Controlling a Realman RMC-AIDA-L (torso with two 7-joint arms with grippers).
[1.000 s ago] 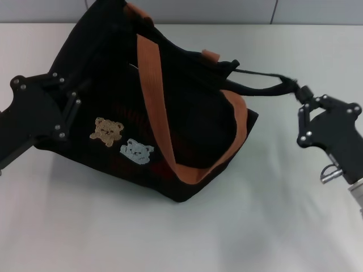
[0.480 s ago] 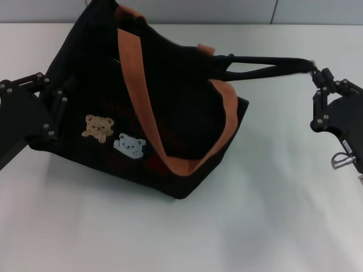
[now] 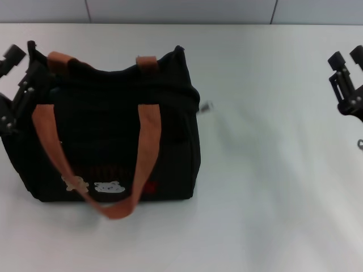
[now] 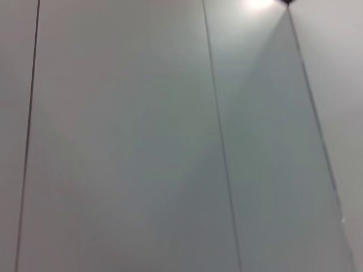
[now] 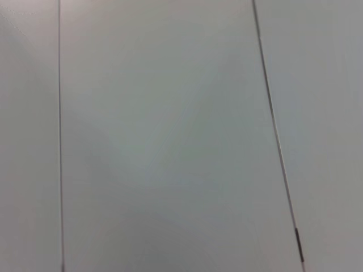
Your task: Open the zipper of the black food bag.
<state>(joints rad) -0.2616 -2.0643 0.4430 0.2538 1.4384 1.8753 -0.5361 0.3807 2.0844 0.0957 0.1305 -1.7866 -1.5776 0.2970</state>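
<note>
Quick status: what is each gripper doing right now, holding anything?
Left gripper: at the black food bag's left end, grip cannot be told.
Right gripper: open, empty, away from the bag.

one black food bag (image 3: pixel 113 130), two end effectors

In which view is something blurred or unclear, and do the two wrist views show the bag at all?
Head view: the silver pull tab beside the black food bag is smeared, and the patches low on its front are blurred; soft shadow lies under the bag. Left wrist view: only pale panels with a bright glare spot, no bag. Right wrist view: plain panels, no bag.
</note>
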